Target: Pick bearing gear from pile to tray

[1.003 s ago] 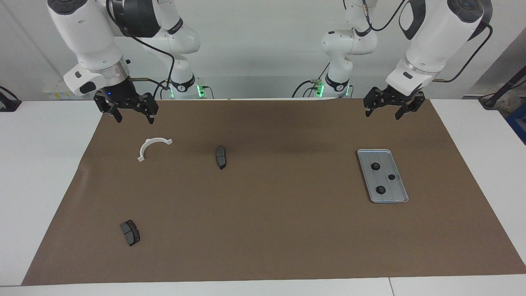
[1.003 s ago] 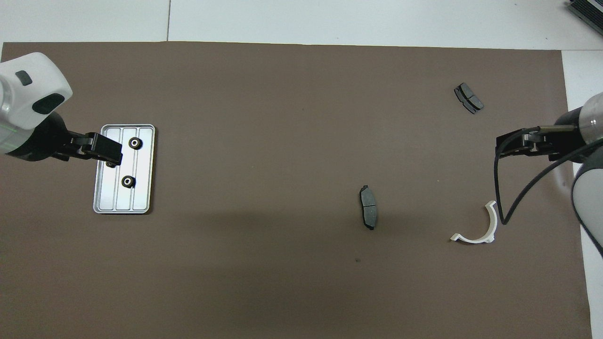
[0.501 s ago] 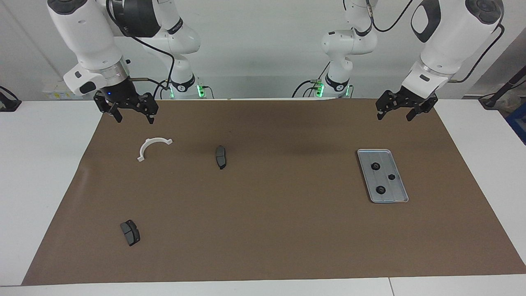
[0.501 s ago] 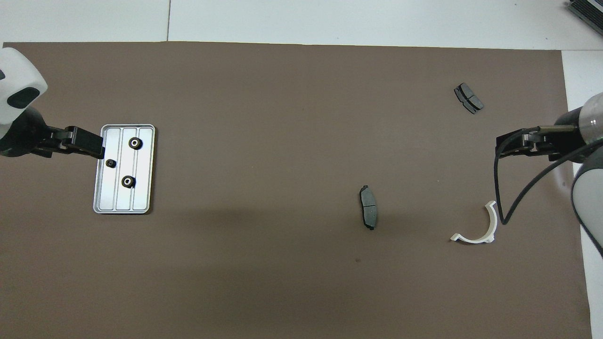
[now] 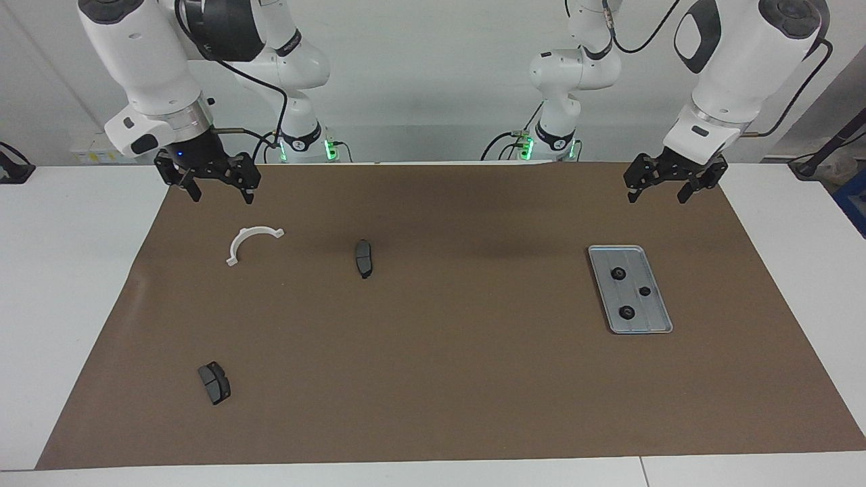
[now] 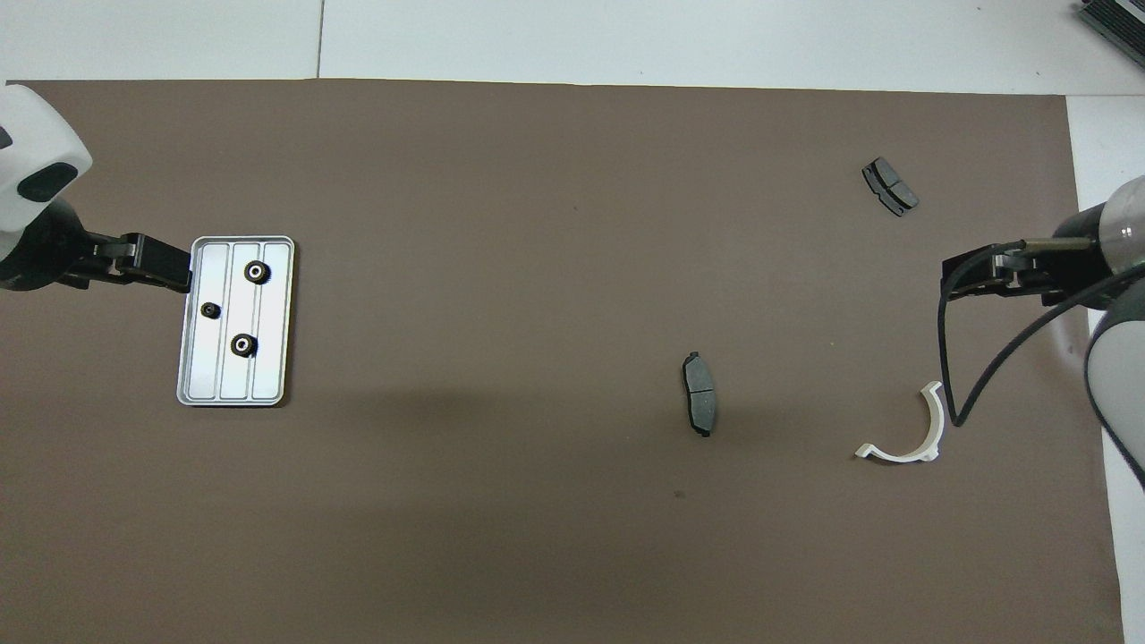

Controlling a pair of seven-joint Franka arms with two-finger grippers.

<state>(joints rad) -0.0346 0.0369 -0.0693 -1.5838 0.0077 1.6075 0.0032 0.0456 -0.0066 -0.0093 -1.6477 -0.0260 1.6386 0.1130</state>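
The silver-grey tray (image 5: 659,323) (image 6: 268,386) lies toward the left arm's end of the brown mat and holds three small black round gears (image 5: 618,273) (image 6: 257,271). The pile's other parts lie scattered toward the right arm's end: a white half-ring bracket (image 5: 254,231) (image 6: 899,455) and two dark grey brake pads (image 5: 364,258) (image 5: 214,383). My left gripper (image 5: 656,197) (image 6: 174,268) is open and empty, raised over the mat beside the tray. My right gripper (image 5: 222,198) (image 6: 962,279) is open and empty, raised over the mat near the bracket.
The brown mat (image 5: 473,379) covers most of the white table (image 5: 67,284). One brake pad (image 6: 699,394) lies mid-mat; the other (image 6: 890,186) lies farther from the robots.
My left gripper has drawn back from over the tray toward the left arm's end, uncovering the third gear in the overhead view. The right arm has not moved.
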